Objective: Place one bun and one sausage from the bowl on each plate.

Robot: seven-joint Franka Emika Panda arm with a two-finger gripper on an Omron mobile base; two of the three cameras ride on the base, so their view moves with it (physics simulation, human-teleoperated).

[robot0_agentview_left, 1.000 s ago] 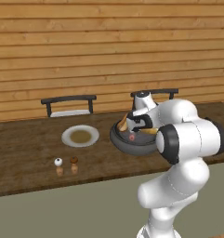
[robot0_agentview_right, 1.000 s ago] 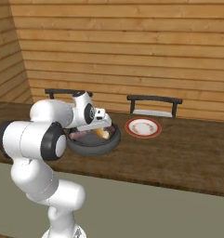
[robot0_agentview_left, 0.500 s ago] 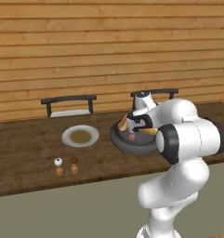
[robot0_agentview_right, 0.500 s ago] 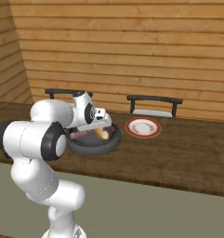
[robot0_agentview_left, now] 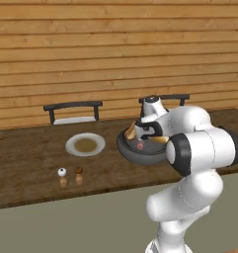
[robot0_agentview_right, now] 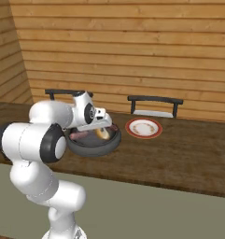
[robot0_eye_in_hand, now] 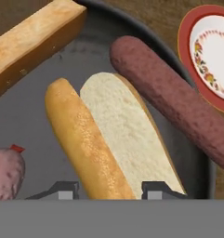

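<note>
In the hand view the two fingers [robot0_eye_in_hand: 66,190] stand narrowly apart on either side of the near end of the open bun [robot0_eye_in_hand: 104,139], apparently just pinching it, though the contact itself sits below what shows, so the hold may not be firm. The bun lies in the dark bowl [robot0_eye_in_hand: 20,135], split side up, with a long sausage [robot0_eye_in_hand: 174,102] just beside it, a second bun [robot0_eye_in_hand: 32,42] beyond, and another sausage end [robot0_eye_in_hand: 5,174] at the near left. To do this well, the grip wants to settle fully before any lift, then rise straight so the bun clears the sausage and the rim. The red-rimmed plate [robot0_eye_in_hand: 211,56] lies just past the bowl on the counter [robot0_agentview_right: 188,154]; a second plate [robot0_agentview_left: 85,144] waits on the bowl's other side.
</note>
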